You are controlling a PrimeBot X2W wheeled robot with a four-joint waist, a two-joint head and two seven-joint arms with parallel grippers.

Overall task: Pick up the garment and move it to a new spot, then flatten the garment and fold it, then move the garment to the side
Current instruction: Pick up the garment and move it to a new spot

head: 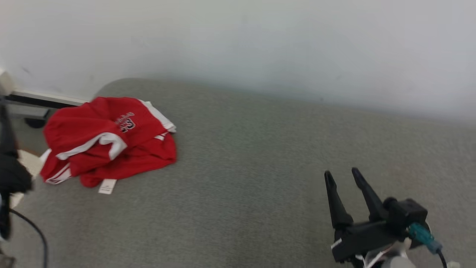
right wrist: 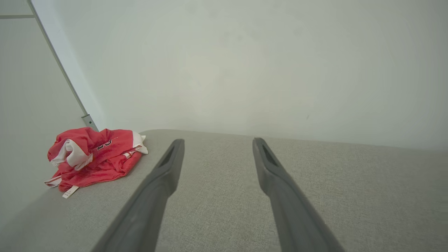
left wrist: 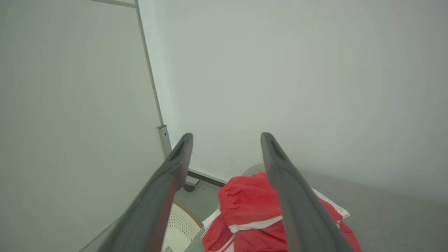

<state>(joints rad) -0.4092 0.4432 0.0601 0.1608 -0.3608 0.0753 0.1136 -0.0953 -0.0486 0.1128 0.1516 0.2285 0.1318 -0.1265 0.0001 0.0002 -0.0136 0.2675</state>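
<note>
Head view: the garment (head: 111, 143), red with white trim and dark lettering on top, lies crumpled in 1 heap at the far left end of the grey fabric surface (head: 260, 167), near its rounded corner. A white label (head: 107, 186) sticks out of the heap's near edge onto the fabric. My right gripper (head: 341, 172) is at the lower right over bare fabric, well apart from the garment. Its 2 fingers are spread with nothing between them. A dark shape (head: 9, 167) sits blurred at the left edge, just beside the heap. I can't tell what it is. A pale wall (head: 260, 44) runs behind the surface.

Left wrist view: my left gripper (left wrist: 226, 134) has its 2 fingers spread wide and empty, tips aimed at the wall. The garment (left wrist: 248, 199) shows low between them, partly hidden behind the finger on that view's right. I can't tell whether that finger touches the cloth. A white perforated basket (left wrist: 182, 224) sits just beside the heap, past the surface's end. A metal post (left wrist: 163, 136) stands at the corner behind.

Right wrist view: my right gripper (right wrist: 218, 140) again shows 2 fingers spread, holding nothing, over bare grey fabric. The garment (right wrist: 94, 157) is at that view's far left, well apart from both fingers. Its label (right wrist: 70, 191) lies flat on the fabric.
</note>
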